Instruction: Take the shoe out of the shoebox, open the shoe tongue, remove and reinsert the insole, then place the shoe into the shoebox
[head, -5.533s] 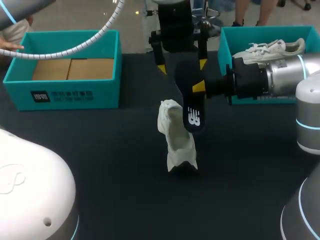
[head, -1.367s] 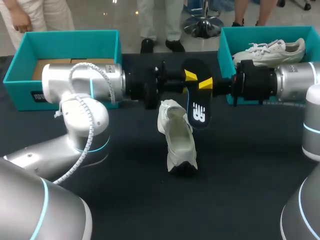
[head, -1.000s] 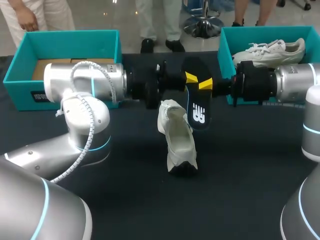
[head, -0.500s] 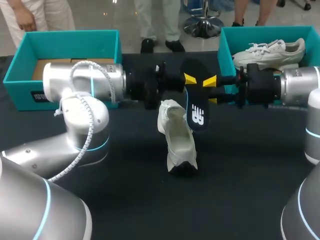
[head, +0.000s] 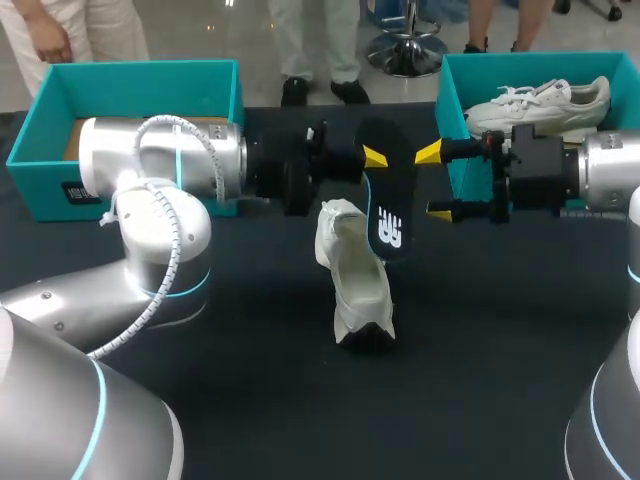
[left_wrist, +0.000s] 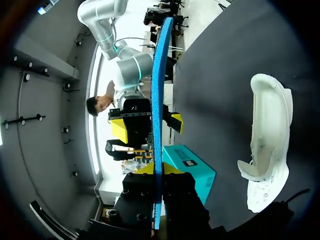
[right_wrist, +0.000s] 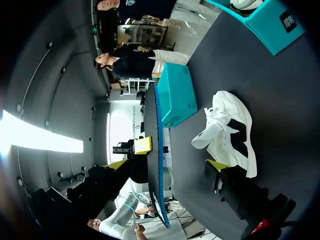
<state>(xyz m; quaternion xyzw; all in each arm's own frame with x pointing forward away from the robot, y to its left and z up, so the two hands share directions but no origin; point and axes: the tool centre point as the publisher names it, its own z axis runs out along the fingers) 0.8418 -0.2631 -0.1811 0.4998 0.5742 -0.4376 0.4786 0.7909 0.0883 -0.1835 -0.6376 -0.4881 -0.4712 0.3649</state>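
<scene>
Nearest on the dark table (head: 250, 390) lies the white shoe (head: 358, 285), heel end toward the robot and its opening pulled wide. In the left wrist view the shoe (left_wrist: 270, 145) rests on the table off to one side of the jaws, and in the right wrist view it (right_wrist: 227, 132) lies on the table beyond them.

Just behind it hangs the insole (head: 385, 200), held off the table. Its black face with a white mark is turned toward the head camera and its lower end hangs in line with the shoe's far end. The left arm (head: 160, 165) comes in level from the left, and the left jaws are closed on the insole's upper part. In the left wrist view the insole (left_wrist: 159, 125) runs edge-on, bright blue, straight out between the two fingers.

The right arm (head: 600, 175) comes in from the right. The right jaws stand wide apart and hold nothing, their yellow fingertips (head: 428, 152) just beside the insole (right_wrist: 152, 150) and apart from it.

Farthest back, the left teal shoebox (head: 140, 85) shows brown cardboard (head: 145, 138) inside. The right teal shoebox (head: 452, 90) holds a second white shoe (head: 540, 100).
</scene>
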